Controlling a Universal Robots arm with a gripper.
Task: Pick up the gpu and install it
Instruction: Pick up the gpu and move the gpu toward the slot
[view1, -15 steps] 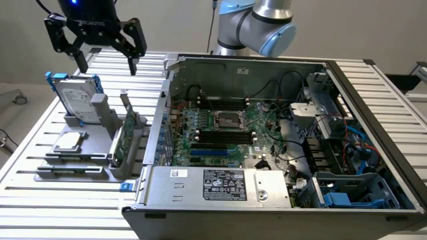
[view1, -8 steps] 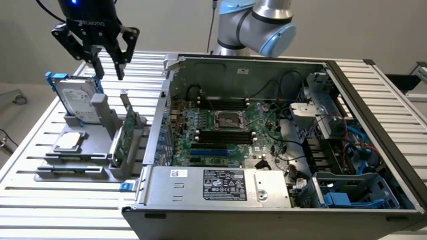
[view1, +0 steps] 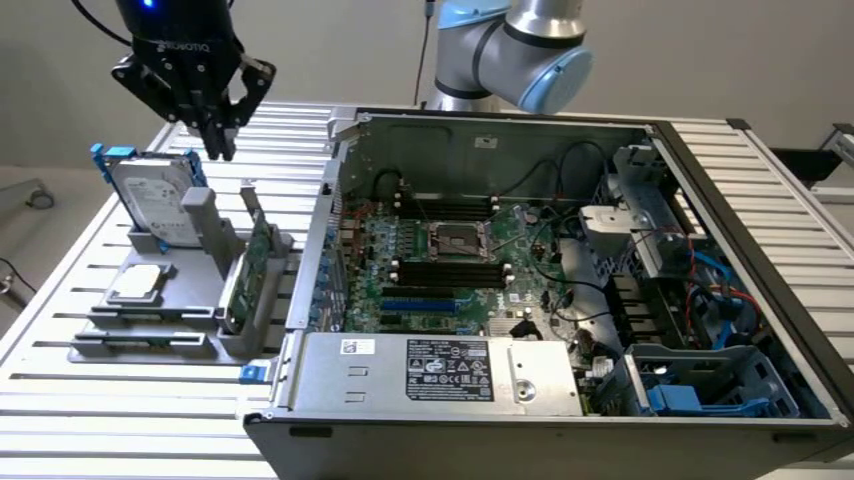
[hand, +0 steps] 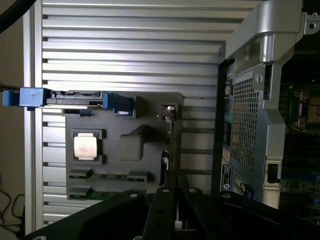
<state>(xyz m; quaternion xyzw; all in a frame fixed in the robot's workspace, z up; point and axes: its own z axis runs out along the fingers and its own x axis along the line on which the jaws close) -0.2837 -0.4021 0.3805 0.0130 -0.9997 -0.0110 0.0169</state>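
Pincer (view1: 214, 138) closed, fingers pressed together, nothing in it. In the exterior view I hang in the air over the far end of the grey parts holder (view1: 150, 322), just beside the top of the silver hard drive (view1: 154, 195) with blue rails, touching nothing.

gpu (view1: 248, 275) is below me and toward the case, well clear of my fingertips. It stands on its long edge in a slot on the holder's case-side rim. Long axis runs near-to-far in the exterior view, roughly parallel to the side wall of the open computer case (view1: 324, 230). Green board face is turned to the exterior view's right. Can't tell the shroud side.

Wrist view: my pincer (hand: 172, 182) is lined up over the gpu (hand: 169, 145), seen edge-on as a thin strip. Its length runs the same way as my closed fingers. A processor chip (hand: 85, 146) lies flat on the holder (hand: 150, 117). Holder sits on the slatted table (view1: 120, 400).
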